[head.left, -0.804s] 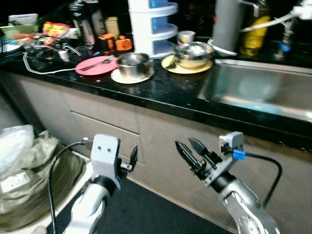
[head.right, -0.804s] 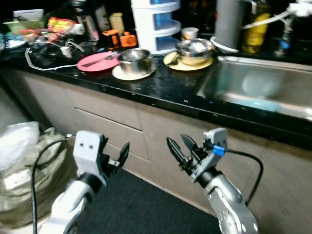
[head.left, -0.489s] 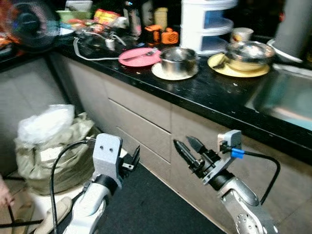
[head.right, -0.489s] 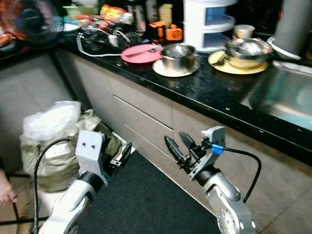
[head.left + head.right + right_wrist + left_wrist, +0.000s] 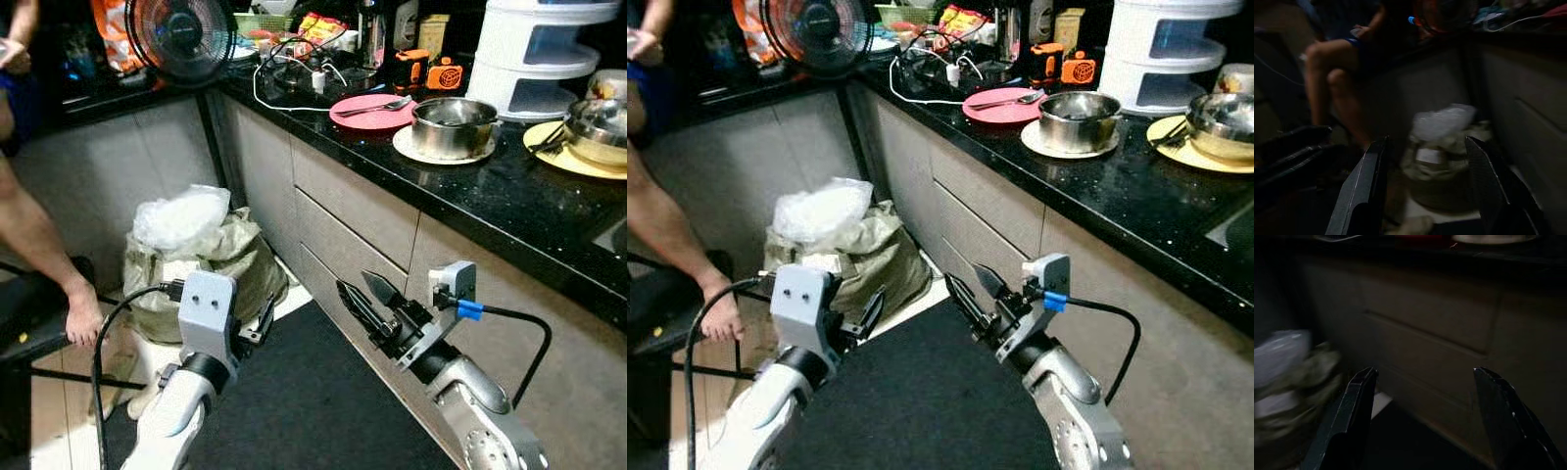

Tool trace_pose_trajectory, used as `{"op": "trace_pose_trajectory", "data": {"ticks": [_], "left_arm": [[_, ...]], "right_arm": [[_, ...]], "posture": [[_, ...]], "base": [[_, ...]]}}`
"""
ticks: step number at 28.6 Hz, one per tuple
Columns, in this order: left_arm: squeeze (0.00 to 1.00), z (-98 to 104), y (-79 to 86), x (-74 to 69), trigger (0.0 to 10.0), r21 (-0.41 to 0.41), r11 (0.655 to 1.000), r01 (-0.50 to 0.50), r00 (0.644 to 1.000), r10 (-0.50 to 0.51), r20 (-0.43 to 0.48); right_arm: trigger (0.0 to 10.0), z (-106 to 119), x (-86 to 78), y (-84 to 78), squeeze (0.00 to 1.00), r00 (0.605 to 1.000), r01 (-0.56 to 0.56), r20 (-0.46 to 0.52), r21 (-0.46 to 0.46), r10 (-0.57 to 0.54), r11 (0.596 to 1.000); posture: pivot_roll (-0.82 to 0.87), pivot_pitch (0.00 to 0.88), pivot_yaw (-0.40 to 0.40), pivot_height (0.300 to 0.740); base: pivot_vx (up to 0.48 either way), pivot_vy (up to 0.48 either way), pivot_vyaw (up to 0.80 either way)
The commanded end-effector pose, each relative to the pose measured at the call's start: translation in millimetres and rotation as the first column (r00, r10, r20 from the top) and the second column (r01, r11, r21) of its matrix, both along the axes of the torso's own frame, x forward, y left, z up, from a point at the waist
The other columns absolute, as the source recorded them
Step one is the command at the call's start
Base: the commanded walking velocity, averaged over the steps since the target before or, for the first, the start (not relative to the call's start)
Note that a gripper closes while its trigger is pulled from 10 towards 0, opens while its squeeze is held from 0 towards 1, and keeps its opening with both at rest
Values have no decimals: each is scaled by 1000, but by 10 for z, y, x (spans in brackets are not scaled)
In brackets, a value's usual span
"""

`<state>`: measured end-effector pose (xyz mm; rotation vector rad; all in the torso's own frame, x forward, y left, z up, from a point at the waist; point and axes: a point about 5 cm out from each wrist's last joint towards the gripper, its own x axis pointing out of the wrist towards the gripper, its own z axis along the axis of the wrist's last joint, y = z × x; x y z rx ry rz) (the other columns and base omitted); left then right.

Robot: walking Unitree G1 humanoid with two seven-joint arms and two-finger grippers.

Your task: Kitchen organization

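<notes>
the view has swung left: a fan (image 5: 181,37) and bag (image 5: 201,257) now show. both the left hand (image 5: 1420,418) and right hand (image 5: 367,302) hang wide open, empty, below the bench (image 5: 509,201); no tidying yet.

Stone, steel and plastic in a dim kitchen

The desk (image 5: 490,201) was glossy black speckled stone; on it a shiny metal bowl (image 5: 454,125) sat beside a smooth pink plastic plate (image 5: 367,113). The cabinet fronts (image 5: 353,211) looked matt, the bag (image 5: 181,217) crinkled clear plastic, the mat (image 5: 921,392) dark and rough.
</notes>
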<state>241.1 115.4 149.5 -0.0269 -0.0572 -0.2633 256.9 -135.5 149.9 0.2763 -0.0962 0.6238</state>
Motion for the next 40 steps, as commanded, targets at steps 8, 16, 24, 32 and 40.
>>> {"op": "trace_pose_trajectory", "data": {"ticks": [8,16,24,32,40], "left_arm": [[0,-2,31,2,10000,-1,1000,-2,1000,2,9],[0,-2,33,7,10000,-4,1000,6,1000,-6,13],[0,-2,40,12,10000,0,1000,3,1000,-3,14],[0,-2,44,16,10000,8,1000,7,1000,-7,16],[0,-4,46,20,10000,12,1000,11,1000,-12,15]], "right_arm": [[10000,-19,-7,76,0,999,-43,-3,2,43,999],[10000,2,-16,87,0,999,-51,8,22,50,998],[10000,13,-22,94,0,998,-53,24,18,53,998],[10000,43,-65,141,0,994,-87,70,-3,87,996],[10000,50,-73,161,0,992,-105,77,10,104,994]], "posture": [[-23,0,28,740],[-23,0,34,740],[-20,0,36,740],[-15,0,39,740],[-12,0,43,740]], "base": [[332,0,0],[364,0,0],[366,0,0],[369,0,800],[368,0,800]]}}
